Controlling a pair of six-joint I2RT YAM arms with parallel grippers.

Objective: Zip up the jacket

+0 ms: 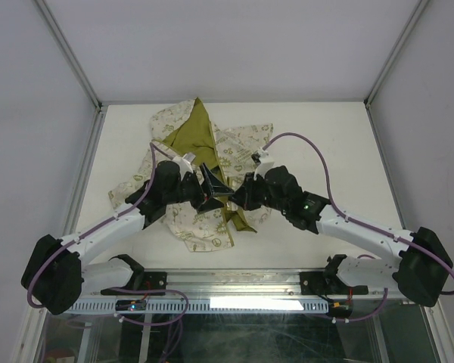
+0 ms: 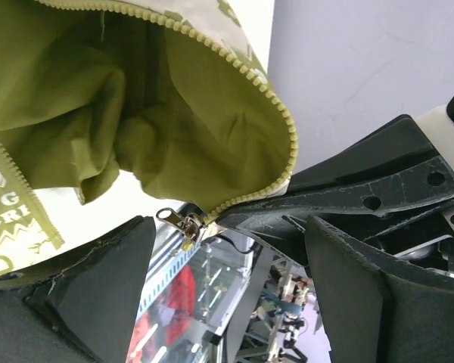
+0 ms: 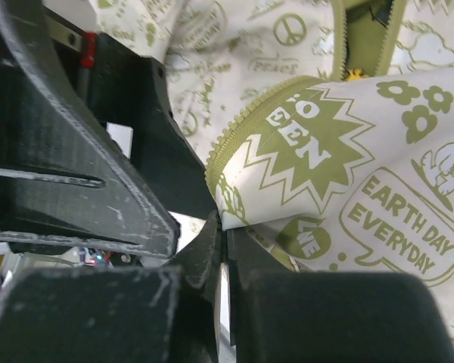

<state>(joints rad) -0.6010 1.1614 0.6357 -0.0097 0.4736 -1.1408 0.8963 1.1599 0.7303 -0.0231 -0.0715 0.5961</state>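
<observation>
**At mid-table: zip not yet drawn, hem corner pinched**

On the table [image 1: 325, 227], at its middle, the jacket [image 1: 238, 147] lies spread open, olive lining [image 1: 195, 132] turned up between the printed fronts. Both arms meet over its near hem.

The right gripper [image 3: 224, 242] is clenched on a corner of printed fabric just beside a row of teeth; its wrist view shows the cloth nipped where the two fingers close together. The left gripper [image 2: 228, 227] is released, fingers spread wide, with the slider [image 2: 183, 223] hanging between and just beyond them, not touched by either.

By my reading, little of the task is done. The slider sits at the bottom end of the zip, and from it one row of teeth [image 2: 284, 128] curves away alone, while the other row [image 2: 11, 170] runs well apart at the left of that view. Whether the second side's pin is seated in the slider I cannot tell. What looks left: take hold of the pull, keep the hem taut, and draw the slider the whole way up.
</observation>
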